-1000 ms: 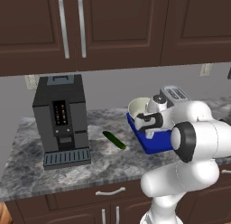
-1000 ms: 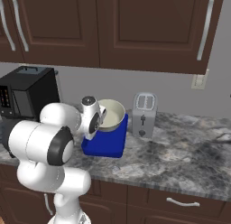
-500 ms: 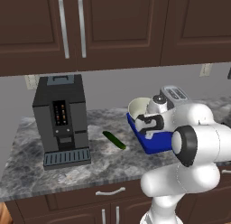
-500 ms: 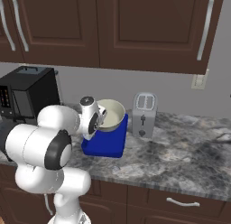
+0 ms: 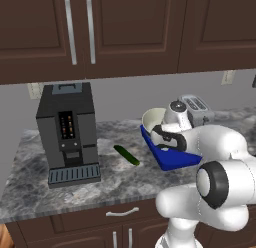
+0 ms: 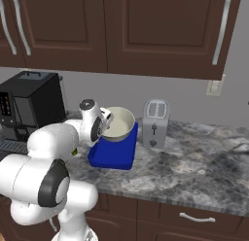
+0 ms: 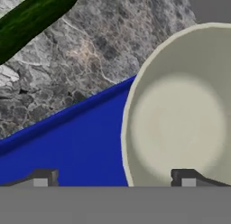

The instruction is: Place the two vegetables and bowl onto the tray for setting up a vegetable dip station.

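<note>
The cream-white bowl (image 5: 152, 117) (image 6: 119, 122) (image 7: 180, 123) sits in the bright blue tray (image 5: 175, 159) (image 6: 114, 150) (image 7: 81, 142), at its back end. A slim dark green cucumber (image 5: 126, 155) (image 7: 31, 17) lies on the grey stone counter to the left of the tray. My gripper (image 5: 167, 134) (image 6: 99, 128) (image 7: 113, 178) hovers over the tray at the bowl's near rim. It is open and holds nothing. One fingertip stands over the bowl, the other over the tray floor.
A black coffee machine (image 5: 67, 132) (image 6: 29, 109) stands at the counter's left end. A silver toaster (image 5: 195, 106) (image 6: 155, 123) is behind and right of the tray. Dark wall cabinets hang overhead. Bare counter (image 6: 194, 162) stretches to the right.
The hand has shifted slightly beside the bowl, jaws staying wide. Bowl, tray and cucumber have not moved.
</note>
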Tool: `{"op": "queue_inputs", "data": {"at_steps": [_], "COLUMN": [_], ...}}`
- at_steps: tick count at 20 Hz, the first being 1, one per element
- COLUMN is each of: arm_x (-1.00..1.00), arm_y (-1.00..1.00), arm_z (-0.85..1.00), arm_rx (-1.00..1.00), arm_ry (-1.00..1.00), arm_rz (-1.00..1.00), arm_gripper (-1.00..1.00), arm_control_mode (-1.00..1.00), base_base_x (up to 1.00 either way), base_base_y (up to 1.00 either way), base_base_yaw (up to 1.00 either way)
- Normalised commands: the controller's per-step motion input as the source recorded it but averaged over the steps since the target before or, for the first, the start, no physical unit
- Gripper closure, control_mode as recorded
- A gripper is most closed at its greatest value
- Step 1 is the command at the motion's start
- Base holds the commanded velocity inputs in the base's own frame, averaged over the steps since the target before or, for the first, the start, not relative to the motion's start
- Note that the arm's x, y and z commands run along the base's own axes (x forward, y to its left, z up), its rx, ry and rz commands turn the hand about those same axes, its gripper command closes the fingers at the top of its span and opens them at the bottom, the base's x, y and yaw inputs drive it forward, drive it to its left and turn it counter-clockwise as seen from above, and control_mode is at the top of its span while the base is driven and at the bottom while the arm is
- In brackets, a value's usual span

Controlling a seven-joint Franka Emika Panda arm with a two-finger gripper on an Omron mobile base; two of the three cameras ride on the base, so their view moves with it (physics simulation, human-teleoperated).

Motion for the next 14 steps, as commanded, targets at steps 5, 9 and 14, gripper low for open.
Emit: {"op": "queue_inputs", "data": {"at_steps": [5, 9, 14], "arm_x": [-0.39, -0.34, -0.25], "arm_y": [0.14, 0.23, 0.23], "arm_z": [0.15, 0.20, 0.21], "arm_rx": [0.00, 0.03, 0.06], "arm_ry": [-0.01, 0.00, 0.00], "arm_rz": [-0.17, -0.25, -0.28], "arm_gripper": [-1.00, -1.00, -1.00], "arm_control_mode": [-1.00, -1.00, -1.00], "base_base_x": [0.00, 0.00, 0.00], "base_base_y": [0.00, 0.00, 0.00], "base_base_yaw": [0.00, 0.00, 0.00]}}
